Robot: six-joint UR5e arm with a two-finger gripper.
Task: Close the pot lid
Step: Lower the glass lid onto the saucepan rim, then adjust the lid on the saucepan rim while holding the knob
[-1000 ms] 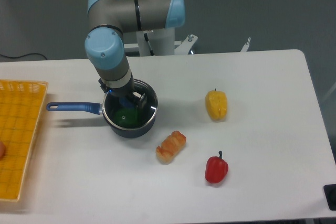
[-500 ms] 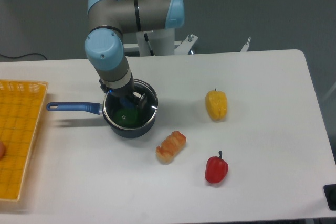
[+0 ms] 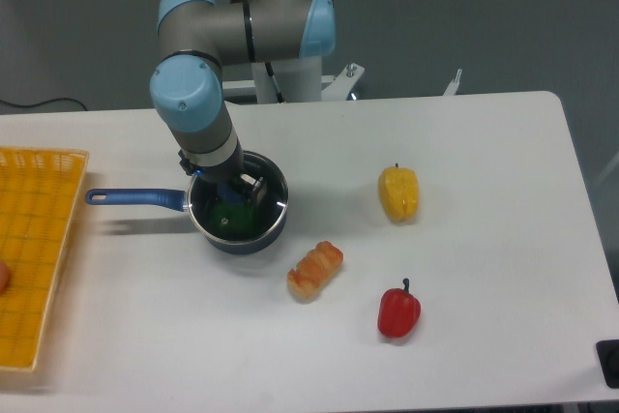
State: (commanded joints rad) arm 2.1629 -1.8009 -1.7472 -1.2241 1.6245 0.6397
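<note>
The lid [image 3: 237, 206] already lies on the pot [image 3: 238, 214], toward the left of the desk [image 3: 484, 239] and nearer its far edge. The gripper [image 3: 235, 187] is right over the knob; whether the fingers clamp it, I cannot tell. I judge only letting go and lifting away are left.

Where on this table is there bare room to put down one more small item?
Bare patches: the front strip between the tray and the red pepper, and the right end beyond the yellow pepper. Also the back edge, right of the arm. Crowded: around the pot, where the tool hangs, with the pastry close by.
</note>
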